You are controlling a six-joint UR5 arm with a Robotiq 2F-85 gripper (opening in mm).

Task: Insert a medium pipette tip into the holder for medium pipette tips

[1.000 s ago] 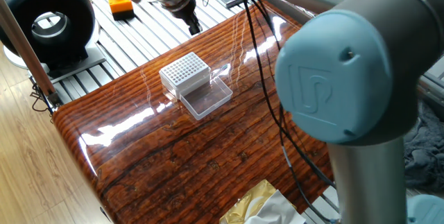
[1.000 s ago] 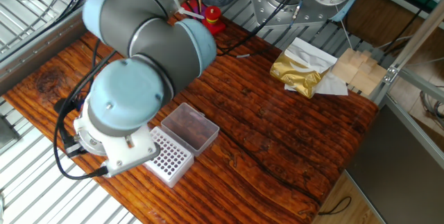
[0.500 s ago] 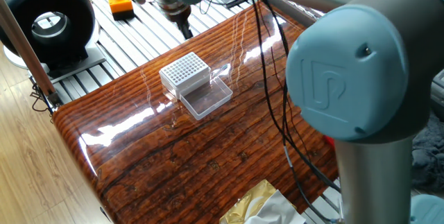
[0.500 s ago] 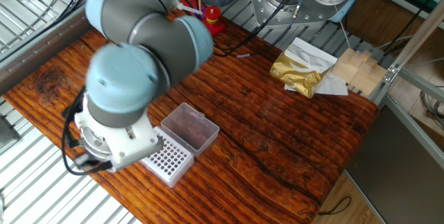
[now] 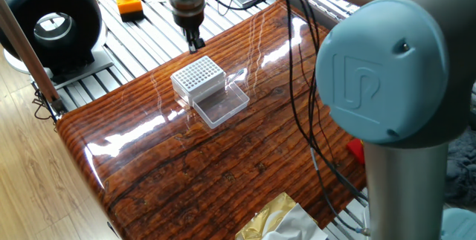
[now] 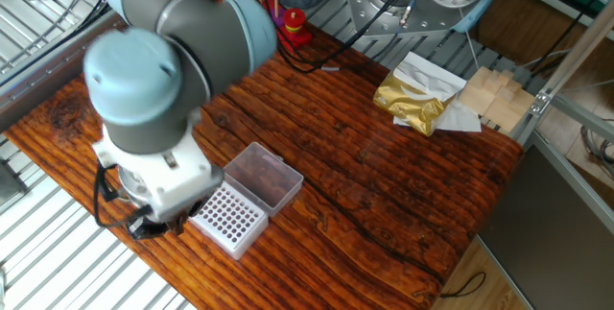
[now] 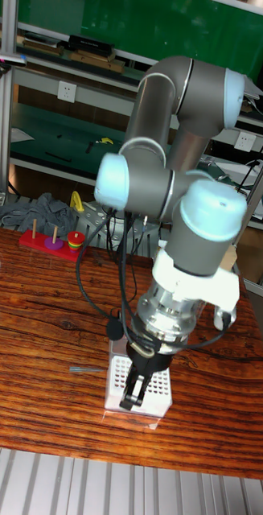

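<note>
Clearly, the holder for medium pipette tips sits on the wooden table with its clear lid swung open flat toward five o'clock of the white grid. Our gripper hangs just past the holder's twelve o'clock edge in one fixed view; in the tall fixed view it is low over the grid.

We judge the holder to be light, stiff and slick-sided, so a sideways nudge could slide it on the glossy wood; it is best left alone. A medium tip would be feather-light, thin and slippery, easy to tilt, and best pinched near its wide collar so the point drops straight into a hole.

Much is hard to read. The jaws look close together, yet we cannot tell whether a tip is pinched between them: nothing that small resolves. In the other fixed view the wrist hides the gripper and covers part of the holder. A thin pale object lies on the table at three o'clock of the box; we cannot say what it is.
</note>
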